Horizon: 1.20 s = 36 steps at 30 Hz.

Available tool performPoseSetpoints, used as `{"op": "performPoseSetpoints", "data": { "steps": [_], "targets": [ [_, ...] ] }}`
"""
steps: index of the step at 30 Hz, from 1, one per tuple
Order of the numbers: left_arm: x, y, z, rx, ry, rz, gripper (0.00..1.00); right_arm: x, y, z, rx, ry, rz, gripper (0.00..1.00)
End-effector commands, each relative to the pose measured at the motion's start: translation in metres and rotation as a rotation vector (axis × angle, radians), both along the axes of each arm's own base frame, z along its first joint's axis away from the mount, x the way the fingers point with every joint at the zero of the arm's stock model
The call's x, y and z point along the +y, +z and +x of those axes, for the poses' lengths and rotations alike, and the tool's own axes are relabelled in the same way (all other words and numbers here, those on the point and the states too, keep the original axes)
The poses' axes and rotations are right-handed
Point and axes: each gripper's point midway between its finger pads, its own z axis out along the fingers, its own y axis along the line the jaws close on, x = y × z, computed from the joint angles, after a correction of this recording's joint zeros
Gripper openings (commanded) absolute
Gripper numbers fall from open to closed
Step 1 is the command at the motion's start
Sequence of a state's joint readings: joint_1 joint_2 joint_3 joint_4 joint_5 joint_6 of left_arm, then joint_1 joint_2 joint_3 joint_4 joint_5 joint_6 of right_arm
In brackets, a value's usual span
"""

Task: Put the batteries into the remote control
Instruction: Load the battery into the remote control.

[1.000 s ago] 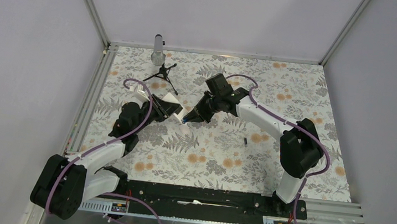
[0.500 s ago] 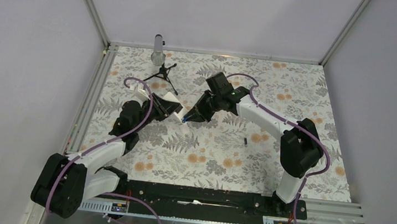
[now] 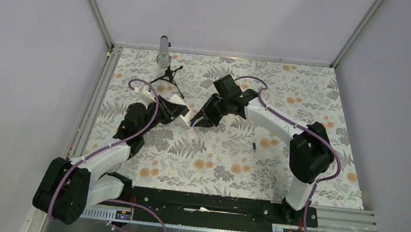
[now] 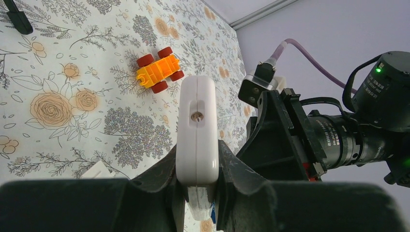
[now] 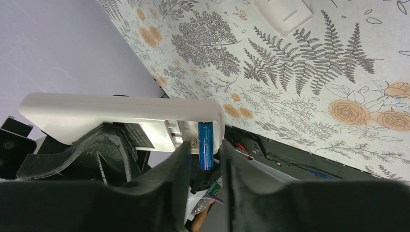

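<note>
My left gripper point(image 3: 182, 115) is shut on the white remote control point(image 3: 190, 117) and holds it above the mat. In the left wrist view the remote point(image 4: 197, 125) stands on edge between my jaws point(image 4: 197, 159). My right gripper point(image 3: 201, 120) is at the remote's end. In the right wrist view the blue battery point(image 5: 205, 145) sits partly in the remote's point(image 5: 121, 108) open compartment beside a spring contact. It lies between my right jaws point(image 5: 204, 154), with a narrow gap on each side. The dark battery point(image 3: 254, 146) lies on the mat to the right.
The flat white cover piece point(image 5: 283, 14) lies on the mat, and it also shows in the left wrist view point(image 4: 99, 170). An orange toy car point(image 4: 157, 72) sits beyond the remote. A small black tripod point(image 3: 168, 76) and a clear tube point(image 3: 163, 51) stand at the back left.
My right gripper has opened slightly, and less of the blue battery shows from above. The left arm holds still.
</note>
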<state>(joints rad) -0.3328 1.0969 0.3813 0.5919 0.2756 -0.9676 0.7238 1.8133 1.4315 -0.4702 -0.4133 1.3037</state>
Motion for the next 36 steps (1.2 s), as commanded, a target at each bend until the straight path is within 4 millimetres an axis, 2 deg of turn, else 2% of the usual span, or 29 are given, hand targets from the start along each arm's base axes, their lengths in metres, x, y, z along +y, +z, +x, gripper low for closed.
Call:
{"op": "performPoseSetpoints", "data": {
  "steps": [1, 9, 12, 16, 20, 23, 26, 36],
  "targets": [
    [0.000, 0.033, 0.013, -0.088, 0.019, -0.019, 0.00, 0.002, 0.015, 0.008, -0.040, 0.023, 0.018, 0.40],
    [-0.004, 0.026, 0.013, -0.022, -0.003, -0.001, 0.00, 0.004, 0.048, 0.013, -0.223, 0.147, 0.067, 0.88],
    [-0.006, 0.026, 0.012, 0.013, -0.018, -0.019, 0.00, 0.000, 0.052, 0.010, -0.273, 0.194, 0.073, 0.96],
    [-0.007, 0.021, 0.005, 0.104, -0.064, -0.067, 0.00, -0.011, 0.056, 0.004, -0.414, 0.323, 0.090, 0.99],
    [-0.005, 0.016, -0.007, 0.191, -0.114, -0.105, 0.00, -0.028, 0.051, -0.010, -0.612, 0.502, 0.099, 1.00],
    [-0.007, 0.015, -0.017, 0.239, -0.157, -0.107, 0.00, -0.024, 0.066, -0.028, -0.717, 0.618, 0.228, 1.00],
    [-0.012, 0.018, -0.024, 0.286, -0.205, -0.103, 0.00, -0.013, 0.083, -0.044, -0.726, 0.666, 0.391, 1.00],
    [-0.011, 0.037, -0.024, 0.306, -0.213, -0.056, 0.00, -0.007, 0.061, -0.035, -0.773, 0.680, 0.289, 1.00]
  ]
}}
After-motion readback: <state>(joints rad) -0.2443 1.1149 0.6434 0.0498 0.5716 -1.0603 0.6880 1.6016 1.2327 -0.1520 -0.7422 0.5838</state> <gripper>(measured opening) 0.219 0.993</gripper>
